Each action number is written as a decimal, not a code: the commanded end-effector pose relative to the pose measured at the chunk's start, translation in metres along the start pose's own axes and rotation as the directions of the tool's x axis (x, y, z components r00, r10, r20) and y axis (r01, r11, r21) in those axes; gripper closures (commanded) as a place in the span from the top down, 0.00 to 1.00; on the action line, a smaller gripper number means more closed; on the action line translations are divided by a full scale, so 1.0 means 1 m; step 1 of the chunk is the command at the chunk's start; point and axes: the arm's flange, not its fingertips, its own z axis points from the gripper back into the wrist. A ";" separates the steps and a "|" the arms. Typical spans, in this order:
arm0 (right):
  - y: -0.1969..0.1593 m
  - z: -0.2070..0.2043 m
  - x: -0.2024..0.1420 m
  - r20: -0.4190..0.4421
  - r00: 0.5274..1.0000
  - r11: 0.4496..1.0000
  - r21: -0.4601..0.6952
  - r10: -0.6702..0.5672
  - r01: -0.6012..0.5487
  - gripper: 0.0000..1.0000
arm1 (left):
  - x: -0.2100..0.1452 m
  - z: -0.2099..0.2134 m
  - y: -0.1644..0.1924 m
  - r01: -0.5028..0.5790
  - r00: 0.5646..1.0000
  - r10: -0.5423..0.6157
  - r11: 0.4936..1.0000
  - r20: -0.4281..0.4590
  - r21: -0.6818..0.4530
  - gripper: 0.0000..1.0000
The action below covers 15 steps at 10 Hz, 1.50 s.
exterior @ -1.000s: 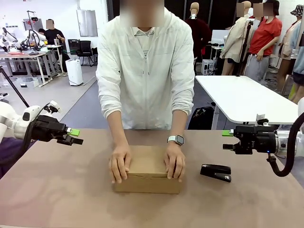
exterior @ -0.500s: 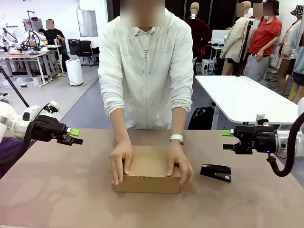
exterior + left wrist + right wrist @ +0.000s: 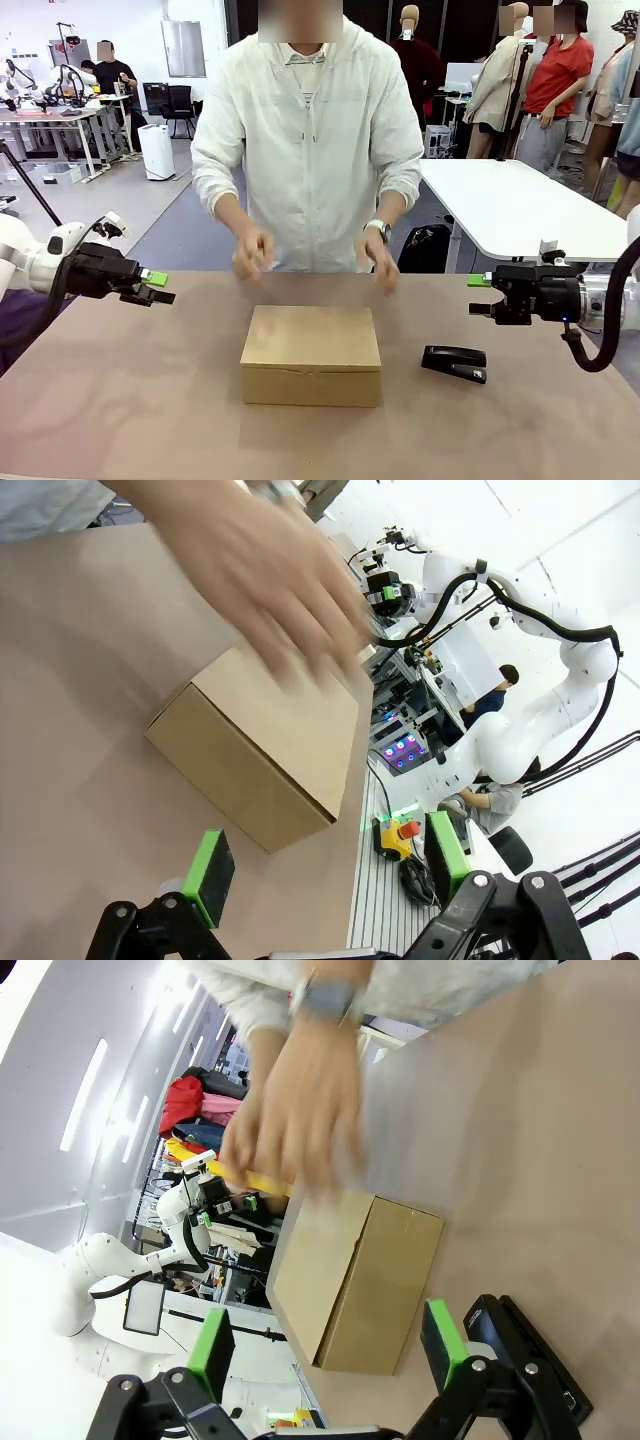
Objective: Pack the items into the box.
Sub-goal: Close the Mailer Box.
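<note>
Hovering open-jawed either side of the closed box [image 3: 311, 354]

My left gripper [image 3: 152, 286] and right gripper [image 3: 482, 295] both stand apart, empty; the box lies mid-table between them, long axis crosswise, neither clearly nearer, the person's hands [image 3: 253, 252] raised above it.

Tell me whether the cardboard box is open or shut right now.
Shut: the box has its lid lying flat on top, and the person's hands are raised above it.
</note>
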 end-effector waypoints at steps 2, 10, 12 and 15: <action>0.001 -0.001 0.003 -0.006 1.000 1.000 -0.010 0.028 -0.028 1.00 | -0.003 0.001 -0.004 0.012 1.000 -0.012 1.000 -0.011 0.003 1.00; 0.001 -0.001 0.003 -0.006 1.000 1.000 -0.010 0.028 -0.028 1.00 | -0.003 0.001 -0.004 0.012 1.000 -0.012 1.000 -0.011 0.003 1.00; 0.001 -0.001 0.003 -0.006 1.000 1.000 -0.010 0.028 -0.028 1.00 | -0.003 0.001 -0.004 0.012 1.000 -0.012 1.000 -0.011 0.003 1.00; 0.001 -0.001 0.003 -0.006 1.000 1.000 -0.010 0.028 -0.028 1.00 | -0.003 0.001 -0.004 0.012 1.000 -0.012 1.000 -0.011 0.003 1.00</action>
